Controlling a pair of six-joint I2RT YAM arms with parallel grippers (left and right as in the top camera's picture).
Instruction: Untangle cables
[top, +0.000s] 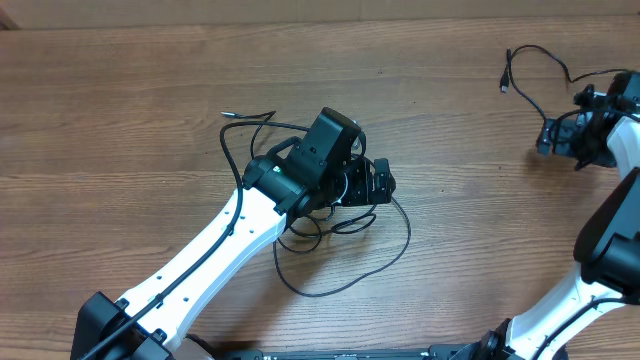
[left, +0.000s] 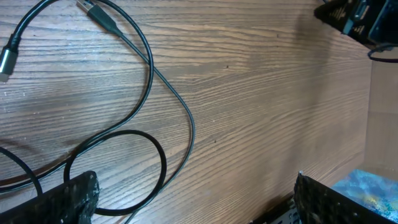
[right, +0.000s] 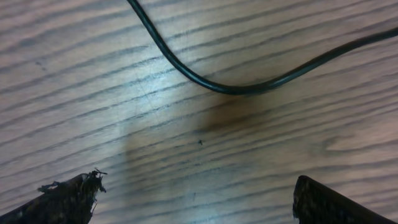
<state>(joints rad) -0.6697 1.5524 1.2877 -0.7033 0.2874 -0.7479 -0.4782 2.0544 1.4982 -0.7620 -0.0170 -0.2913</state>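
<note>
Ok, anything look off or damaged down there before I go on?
One finger pad of the right claw looks frayed, ragged bits sticking out at its tip. Otherwise as expected: tangled cables on the table under the open left claw, one separate cable by the open right claw. Nothing spilled.

There were two arms, the left arm (top: 210, 245) and the right arm (top: 560, 300), at one table (top: 460, 200). One loose cable (top: 505, 80) lay apart from one tangle of cables (top: 298, 238), strands uncountable.
</note>
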